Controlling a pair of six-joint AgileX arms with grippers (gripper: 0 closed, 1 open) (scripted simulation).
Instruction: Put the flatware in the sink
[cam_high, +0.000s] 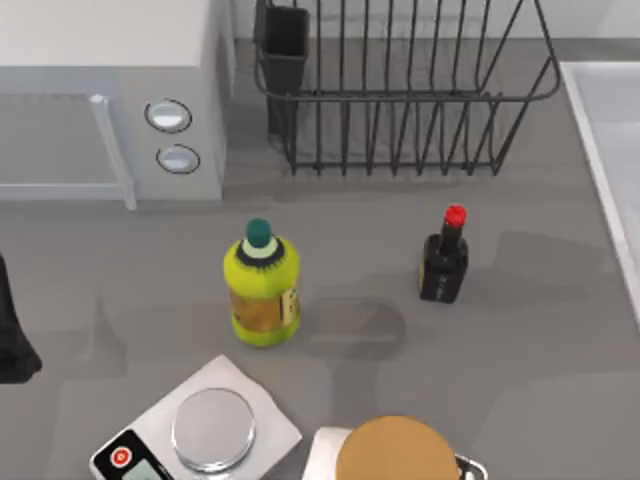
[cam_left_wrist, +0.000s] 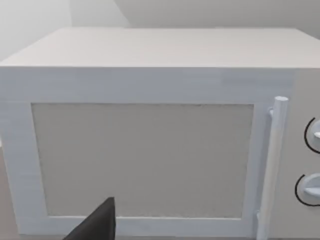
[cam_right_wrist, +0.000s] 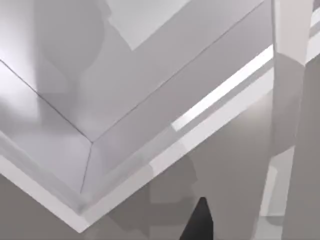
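Note:
The flatware is out of view. The sink is a pale basin with a raised lighter rim at the table's right edge, cut off by the top view's border. The right wrist view looks down into a corner of the sink, with a dark tip of my right gripper over the grey counter just outside the rim. My left gripper shows as a dark tip in front of the microwave door, and the left arm sits at the table's left edge.
A white microwave fills the back left, a black wire dish rack with a dark cup stands at the back middle. A yellow bottle, a dark red-capped bottle, a kitchen scale and a round tan object stand in front.

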